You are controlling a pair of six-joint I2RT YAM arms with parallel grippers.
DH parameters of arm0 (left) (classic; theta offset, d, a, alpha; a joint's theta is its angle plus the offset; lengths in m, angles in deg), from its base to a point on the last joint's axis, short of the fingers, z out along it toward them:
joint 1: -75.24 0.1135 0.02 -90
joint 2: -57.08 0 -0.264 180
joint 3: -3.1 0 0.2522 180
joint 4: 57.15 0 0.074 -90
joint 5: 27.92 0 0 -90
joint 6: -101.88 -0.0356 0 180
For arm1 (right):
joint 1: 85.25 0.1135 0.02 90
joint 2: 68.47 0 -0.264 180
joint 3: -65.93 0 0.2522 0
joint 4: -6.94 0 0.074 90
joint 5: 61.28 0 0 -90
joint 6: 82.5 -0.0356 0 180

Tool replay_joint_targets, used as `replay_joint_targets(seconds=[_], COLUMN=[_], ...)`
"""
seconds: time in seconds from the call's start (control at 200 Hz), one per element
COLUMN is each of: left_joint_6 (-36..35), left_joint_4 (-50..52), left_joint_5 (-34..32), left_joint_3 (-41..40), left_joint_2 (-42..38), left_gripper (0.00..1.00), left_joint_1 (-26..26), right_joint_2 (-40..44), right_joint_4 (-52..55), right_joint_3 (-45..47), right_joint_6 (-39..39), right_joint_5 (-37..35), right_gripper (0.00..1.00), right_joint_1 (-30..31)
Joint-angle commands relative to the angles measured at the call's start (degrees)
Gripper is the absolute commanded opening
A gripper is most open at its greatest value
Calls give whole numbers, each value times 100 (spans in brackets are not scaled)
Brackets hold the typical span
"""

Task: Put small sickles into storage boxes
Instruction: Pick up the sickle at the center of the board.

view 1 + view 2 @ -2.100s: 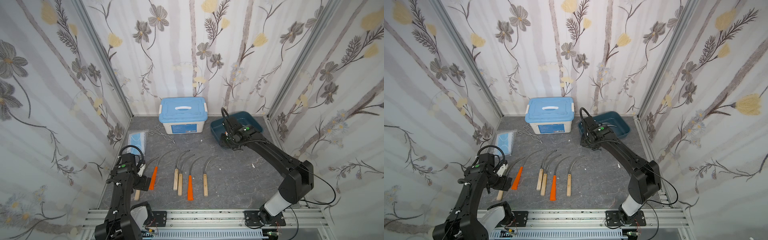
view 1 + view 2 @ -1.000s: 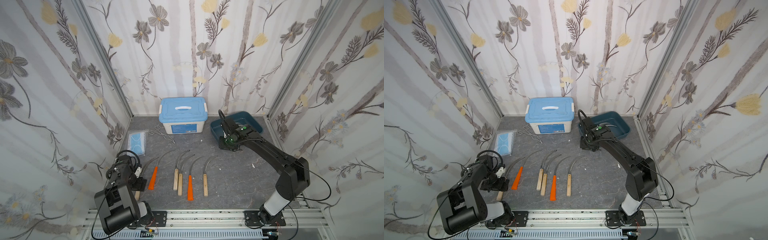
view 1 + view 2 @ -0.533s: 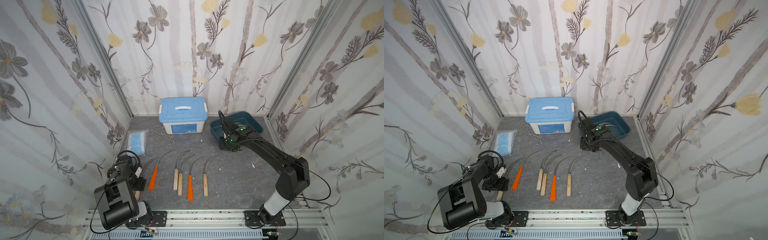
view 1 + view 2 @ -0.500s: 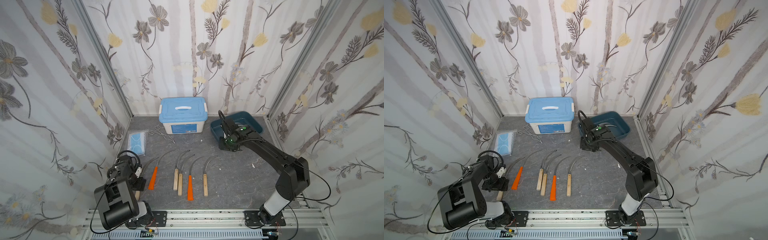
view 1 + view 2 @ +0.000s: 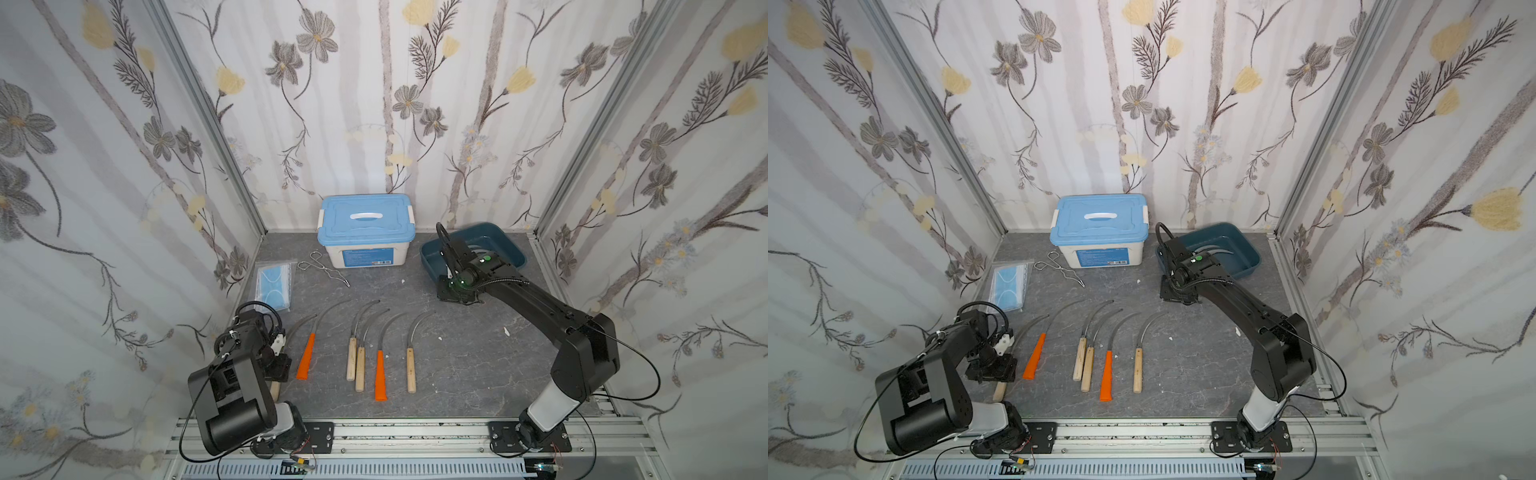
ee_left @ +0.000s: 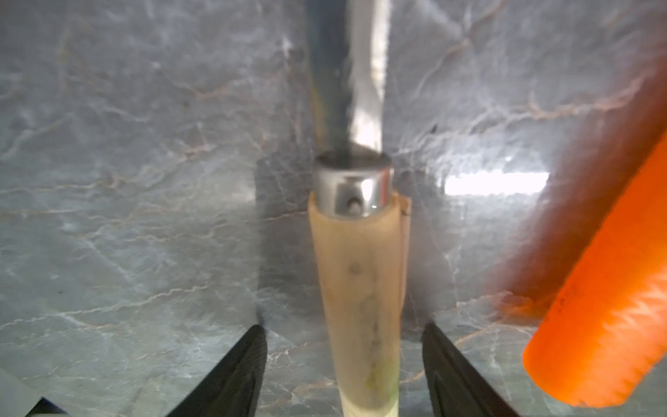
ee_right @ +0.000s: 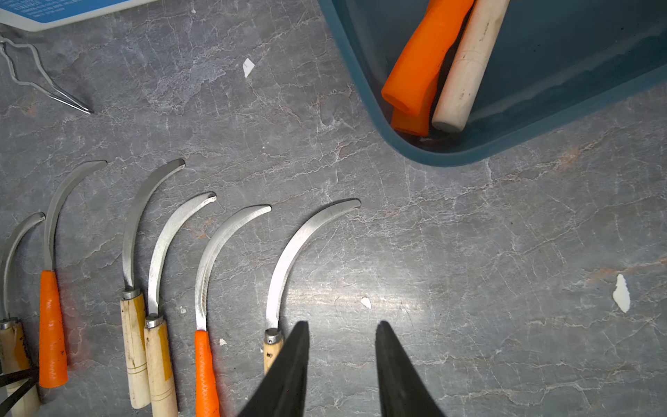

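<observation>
Several small sickles lie in a row on the grey mat in both top views, among them an orange-handled one [image 5: 305,361] and a wooden-handled one [image 5: 410,370]. My left gripper [image 6: 343,326] is low over the leftmost sickle's pale wooden handle [image 6: 361,274]. It is open, with a finger on each side and a gap to both. The teal storage box [image 5: 515,259] stands at the back right and holds an orange handle [image 7: 426,54] and a wooden handle [image 7: 465,65]. My right gripper [image 7: 343,325] hangs open and empty just in front of the box [image 5: 1252,259].
A white box with a light blue lid [image 5: 365,232] stands at the back centre. Wire tongs [image 5: 324,270] and a pack of blue face masks [image 5: 272,284] lie left of it. Small white scraps [image 7: 620,292] dot the mat. Papered walls close in three sides.
The left gripper's jaws have narrowed around the wooden handle. The right gripper drew back a little from the storage box about two seconds ago and has stayed still since.
</observation>
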Motion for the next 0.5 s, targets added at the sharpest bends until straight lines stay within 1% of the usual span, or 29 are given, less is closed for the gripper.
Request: replay_joint_targets(seconds=[0.0, 0.09, 0.145, 0.18, 0.275, 0.44, 0.495], left_joint_6=[-108, -114, -135, -135, -107, -84, -92], left_joint_4=[-165, -183, -186, -194, -206, -282, -304], left_joint_5=[-249, -262, -257, -257, -239, -271, -282], left_joint_3=[6, 19, 25, 25, 17, -44, -75], left_joint_2=[89, 123, 124, 116, 85, 3, -45], left_gripper=[60, 51, 41, 38, 35, 34, 30], left_joint_1=[11, 11, 11, 11, 12, 9, 7], right_joint_2=[92, 155, 180, 193, 232, 255, 255], right_joint_4=[-208, -249, -249, -249, -252, -274, -275], right_joint_3=[100, 186, 215, 233, 282, 349, 346], right_joint_6=[-75, -103, -109, -111, -116, -126, -128], right_joint_5=[1, -14, -20, -25, -47, -42, -41], right_gripper=[34, 34, 34, 34, 34, 34, 34], right_joint_1=[6, 11, 7, 10, 10, 8, 7])
